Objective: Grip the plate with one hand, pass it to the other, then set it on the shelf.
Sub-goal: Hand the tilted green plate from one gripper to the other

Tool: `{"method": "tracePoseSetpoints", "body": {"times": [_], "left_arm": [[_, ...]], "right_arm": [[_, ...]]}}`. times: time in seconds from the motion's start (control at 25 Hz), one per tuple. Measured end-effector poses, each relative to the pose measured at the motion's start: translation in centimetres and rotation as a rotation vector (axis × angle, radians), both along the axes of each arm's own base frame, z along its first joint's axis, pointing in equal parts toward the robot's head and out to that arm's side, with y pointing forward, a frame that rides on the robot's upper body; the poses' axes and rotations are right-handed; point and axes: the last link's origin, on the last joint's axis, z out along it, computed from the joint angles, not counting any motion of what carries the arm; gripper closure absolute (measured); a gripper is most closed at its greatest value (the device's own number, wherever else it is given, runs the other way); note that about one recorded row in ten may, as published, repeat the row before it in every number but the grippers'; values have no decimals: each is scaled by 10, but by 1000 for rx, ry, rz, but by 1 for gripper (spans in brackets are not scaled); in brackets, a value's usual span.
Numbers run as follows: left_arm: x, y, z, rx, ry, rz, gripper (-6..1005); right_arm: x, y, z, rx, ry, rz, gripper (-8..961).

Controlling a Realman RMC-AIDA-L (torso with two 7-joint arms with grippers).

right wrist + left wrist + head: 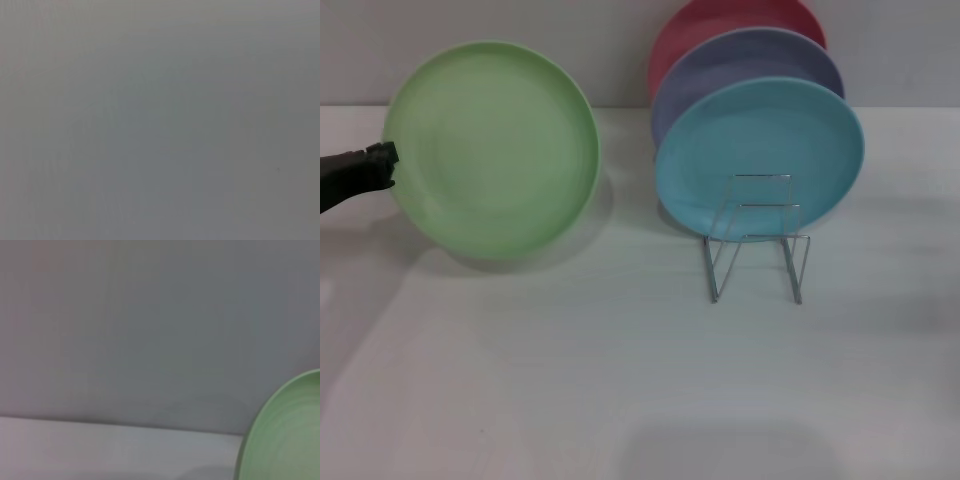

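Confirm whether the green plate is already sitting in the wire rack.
No: in the head view the left gripper holds the green plate upright by its edge, well to the left of the wire rack.

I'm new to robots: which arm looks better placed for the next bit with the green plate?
Left. The left gripper is already at the rim of the green plate, which is lifted upright. The right gripper shows in no view, so it probably has to come in first.

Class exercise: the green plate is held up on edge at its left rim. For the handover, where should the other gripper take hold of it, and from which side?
Probably the green plate's free right rim, approached from the right. It stands nearly upright, face to the head camera, with the left gripper at the left rim; the thin rim suits a pinch. The wire rack and turquoise plate stand clear, further right.
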Motion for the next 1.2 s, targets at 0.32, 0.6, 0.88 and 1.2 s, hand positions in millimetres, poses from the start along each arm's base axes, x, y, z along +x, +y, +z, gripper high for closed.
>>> {"method": "tracePoseSetpoints", "body": {"times": [0.32,0.6,0.88,1.2], "left_arm": [[-7,-7,-15,140,-16,-24,967],[3,-9,-29,201,34,-37,966],[17,-5,-33,287,89,-47,966],[33,-11,-41,435,224,-94,966]], "right_arm": [[-2,3,-1,-8,-14,-1,201],[-2,6,0,-17,-15,-6,200],[-2,7,-1,-29,-25,-3,200],[-3,8,0,-30,-46,-9,201]]}}
